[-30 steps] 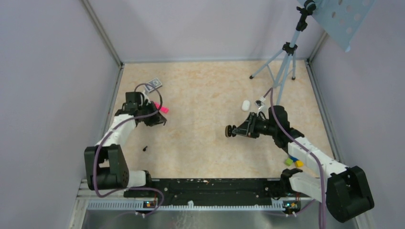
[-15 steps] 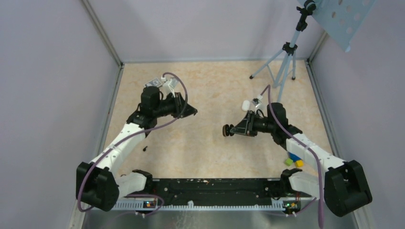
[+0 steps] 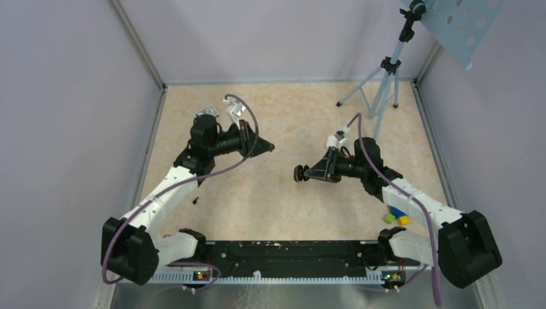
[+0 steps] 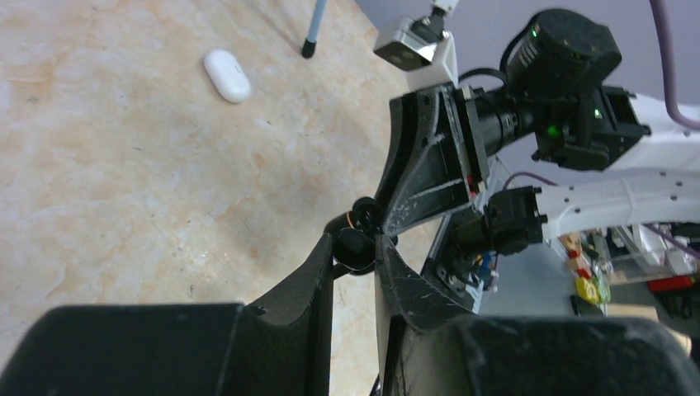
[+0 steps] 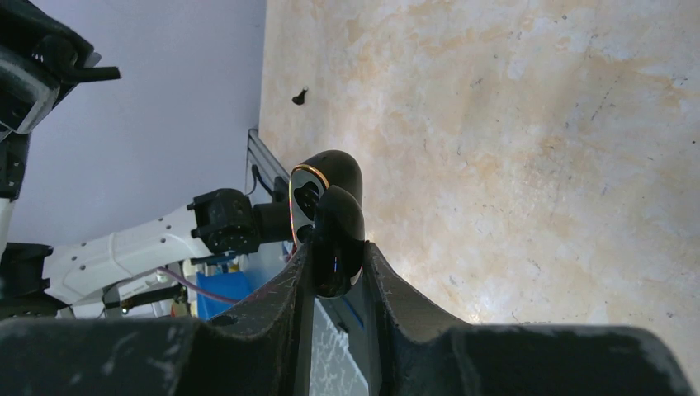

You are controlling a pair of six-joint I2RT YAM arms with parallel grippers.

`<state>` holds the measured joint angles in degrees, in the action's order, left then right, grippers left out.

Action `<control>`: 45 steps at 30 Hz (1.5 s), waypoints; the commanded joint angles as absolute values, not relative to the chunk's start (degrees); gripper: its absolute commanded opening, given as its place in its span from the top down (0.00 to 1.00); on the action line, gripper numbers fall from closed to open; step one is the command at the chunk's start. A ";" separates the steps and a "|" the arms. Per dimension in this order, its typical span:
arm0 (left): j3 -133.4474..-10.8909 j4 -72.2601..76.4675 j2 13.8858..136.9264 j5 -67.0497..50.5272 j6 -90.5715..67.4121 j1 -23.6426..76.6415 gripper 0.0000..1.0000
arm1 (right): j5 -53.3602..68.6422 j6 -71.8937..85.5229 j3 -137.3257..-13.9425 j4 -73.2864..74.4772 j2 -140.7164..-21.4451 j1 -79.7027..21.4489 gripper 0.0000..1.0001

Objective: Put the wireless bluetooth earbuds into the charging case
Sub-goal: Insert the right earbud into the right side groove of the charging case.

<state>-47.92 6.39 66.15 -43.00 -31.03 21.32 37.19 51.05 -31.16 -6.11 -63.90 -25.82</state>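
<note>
Two arms lean in from the near edge of the worktop (image 3: 283, 109) in the overhead view. Their tips face each other across its middle and stay apart. The left gripper (image 3: 268, 148) hangs left of centre. The right gripper (image 3: 305, 173) is just right of centre and a little nearer, with the charging case (image 3: 299, 174) showing as a small dark blob at its tip. A small card (image 3: 207, 112) lies near the far end of the left edge, and a tiny black bit (image 3: 195, 200) lies nearer along that same side. Green, yellow and blue blocks (image 3: 397, 217) are clustered by the right edge, and a tripod (image 3: 381, 84) stands in the far-right corner.

From the left wrist, the left gripper's fingers are drawn close, leaving only a narrow slot. Whether anything tiny sits in that slot cannot be told. Just past the tips, the glossy black case shows in the pinch of the right gripper's black fingers. Farther off, a white pill-shaped object (image 4: 227, 76) lies flat on the worktop, near one tripod foot.

From the right wrist, the right gripper's two fingers press on the case from both sides, clamping its lower half. The case is open, with its lid swung up on the hinge and a thin copper-coloured rim around the inner face. The inside is too dark to tell what it holds. The case is held up off the worktop. Beyond it, the tiny black bit lies on the surface near the left edge.
</note>
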 commanded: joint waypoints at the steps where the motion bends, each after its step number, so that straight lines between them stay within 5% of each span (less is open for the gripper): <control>1: -53.03 6.02 67.80 -51.19 -25.21 21.53 0.89 | 36.58 48.99 -36.01 -4.35 -64.09 -26.51 1.00; 20: -54.39 2.18 67.01 -43.96 -26.20 23.09 0.90 | 30.65 50.07 -35.51 -2.66 -62.00 -26.69 1.00; 45: -49.38 17.57 73.16 -37.84 -28.06 38.35 0.90 | 21.80 61.21 -40.59 1.92 -64.13 -31.52 1.00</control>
